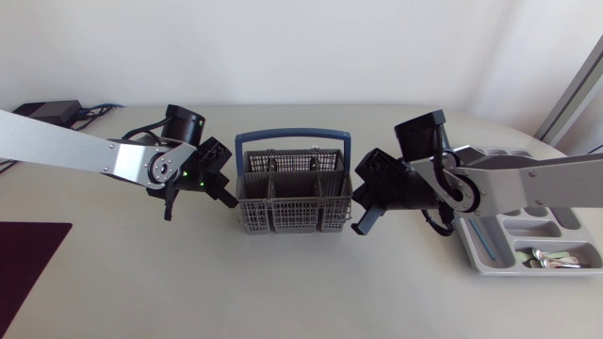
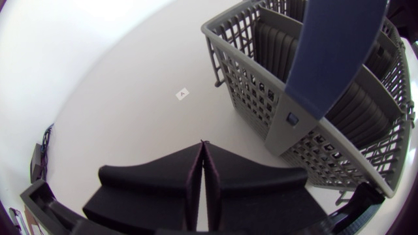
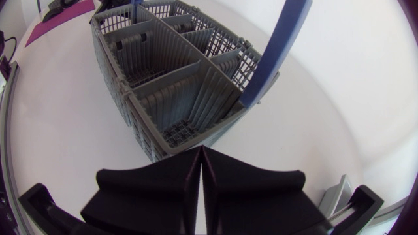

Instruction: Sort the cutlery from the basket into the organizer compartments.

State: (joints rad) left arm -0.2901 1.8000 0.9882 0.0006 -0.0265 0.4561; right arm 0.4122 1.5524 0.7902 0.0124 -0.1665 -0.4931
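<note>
Grey mesh basket with a blue handle stands mid-bench. The left claw, fingers pressed together, sits just beside its left wall. The right claw, likewise pressed together, sits just beside its right wall. A pale organizer lies at the bench's right edge, well apart from the basket, with spoons in its front compartment. A purple mat lies at the left edge.

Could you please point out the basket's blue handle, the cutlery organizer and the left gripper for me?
blue handle (image 1: 292, 133), head view, the middle of its top bar.
cutlery organizer (image 1: 490, 270), head view, its near rim.
left gripper (image 2: 202, 147), left wrist view, where its shut fingertips meet.
</note>
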